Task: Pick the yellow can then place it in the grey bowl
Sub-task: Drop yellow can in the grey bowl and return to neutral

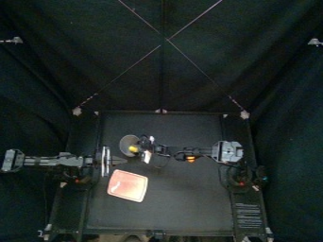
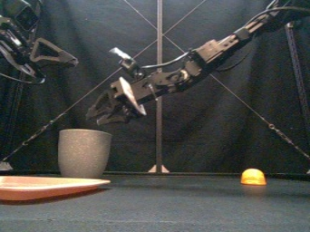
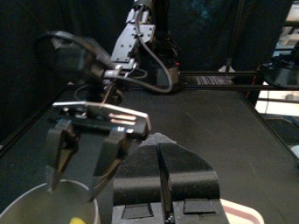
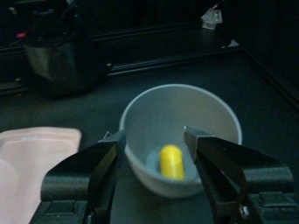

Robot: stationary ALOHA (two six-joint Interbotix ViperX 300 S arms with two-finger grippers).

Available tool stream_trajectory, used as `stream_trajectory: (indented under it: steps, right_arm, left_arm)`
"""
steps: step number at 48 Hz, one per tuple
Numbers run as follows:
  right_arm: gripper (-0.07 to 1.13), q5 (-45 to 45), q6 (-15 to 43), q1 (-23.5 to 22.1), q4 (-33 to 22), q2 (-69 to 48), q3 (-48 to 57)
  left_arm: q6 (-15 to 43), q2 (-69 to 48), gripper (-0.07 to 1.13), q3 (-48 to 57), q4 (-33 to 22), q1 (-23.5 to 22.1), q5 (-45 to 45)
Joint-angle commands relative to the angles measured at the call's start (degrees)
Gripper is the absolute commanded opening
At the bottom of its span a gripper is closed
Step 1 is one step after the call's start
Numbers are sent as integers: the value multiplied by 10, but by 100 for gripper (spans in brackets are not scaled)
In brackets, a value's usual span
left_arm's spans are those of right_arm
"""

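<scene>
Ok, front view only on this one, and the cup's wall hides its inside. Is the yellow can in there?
Observer: Yes. The right wrist view shows the can lying at the bottom of the cup.
Operator: Gripper open?
Observer: The right gripper hangs over the cup's mouth, jaws open, clear of the can.
Operator: And the orange toy, how deep on the table?
Observer: Top view: it lies right of the cup, well apart from it, slightly nearer the front.

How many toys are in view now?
2. A yellow can lies inside the tall grey speckled cup, below the open right end effector; a small orange-yellow rounded toy sits on the table, right of the cup. None looks hidden.
</scene>
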Motion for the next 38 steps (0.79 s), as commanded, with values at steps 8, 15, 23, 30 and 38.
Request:
stream_trajectory:
  steps: [8,15,23,30,38]
  right_arm:
    - [90,-108,-2,27,11,-151,163]
    - [90,-181,0,36,13,-203,263]
    - [90,-234,-1,56,25,-259,342]
    - [90,-238,-1,66,27,-294,381]
    - [90,-239,-1,73,26,-327,415]
  left_arm:
    - [-1,3,0,4,0,1,-3]
    - [0,4,0,7,1,2,-3]
    - [0,4,0,10,1,3,-3]
    - [-1,4,0,11,-4,4,-3]
    - [1,4,0,12,-16,4,-3]
